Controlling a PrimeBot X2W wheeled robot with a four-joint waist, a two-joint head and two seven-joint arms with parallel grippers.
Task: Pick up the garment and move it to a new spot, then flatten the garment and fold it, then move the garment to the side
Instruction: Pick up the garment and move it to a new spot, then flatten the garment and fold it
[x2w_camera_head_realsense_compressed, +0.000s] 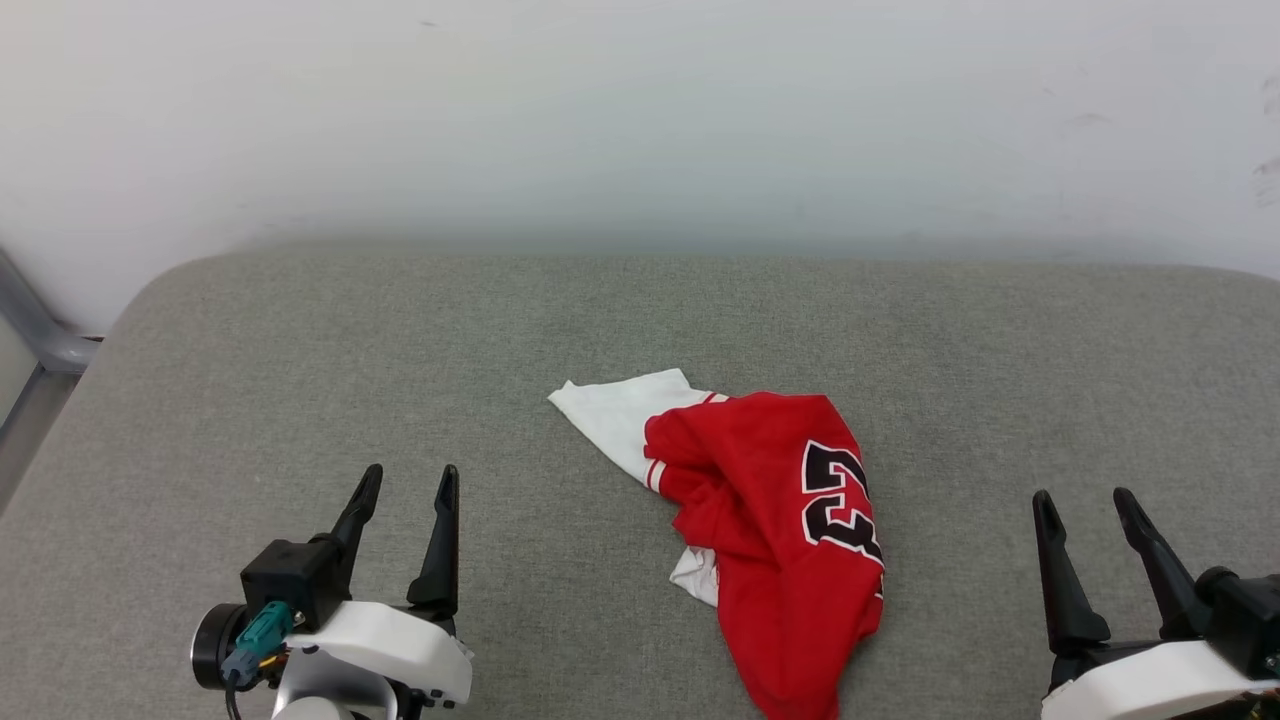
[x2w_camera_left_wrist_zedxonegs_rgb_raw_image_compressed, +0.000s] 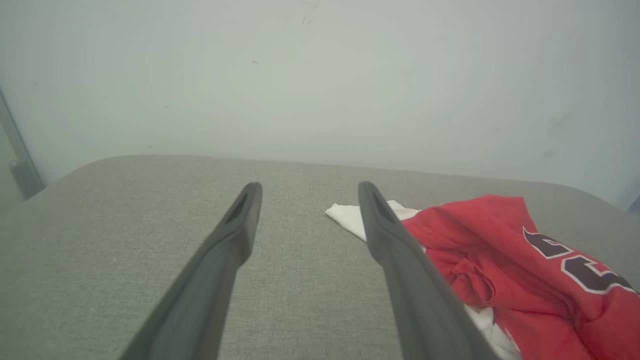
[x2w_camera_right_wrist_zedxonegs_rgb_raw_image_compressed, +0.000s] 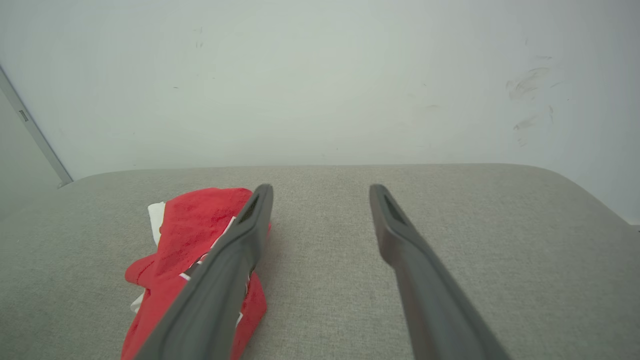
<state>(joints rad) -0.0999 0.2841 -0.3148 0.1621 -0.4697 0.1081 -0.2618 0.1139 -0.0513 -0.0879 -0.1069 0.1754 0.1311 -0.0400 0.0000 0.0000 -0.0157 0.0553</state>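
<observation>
Left hand (x2w_camera_head_realsense_compressed: 411, 472) and right hand (x2w_camera_head_realsense_compressed: 1082, 494) both wide open and empty, we face the red shirt (x2w_camera_head_realsense_compressed: 770, 520) crumpled on the desk (x2w_camera_head_realsense_compressed: 300, 350) between them, its lifting, flattening, folding and setting aside seemingly all ahead.

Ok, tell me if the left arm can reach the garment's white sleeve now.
Probably yes: the left arm has its jaws open, and bare grey cushion lies between them and the white sleeve.

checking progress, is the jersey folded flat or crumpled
Crumpled: the garment lies in a rumpled heap on the grey surface, one white sleeve sticking out, numerals creased.
</observation>
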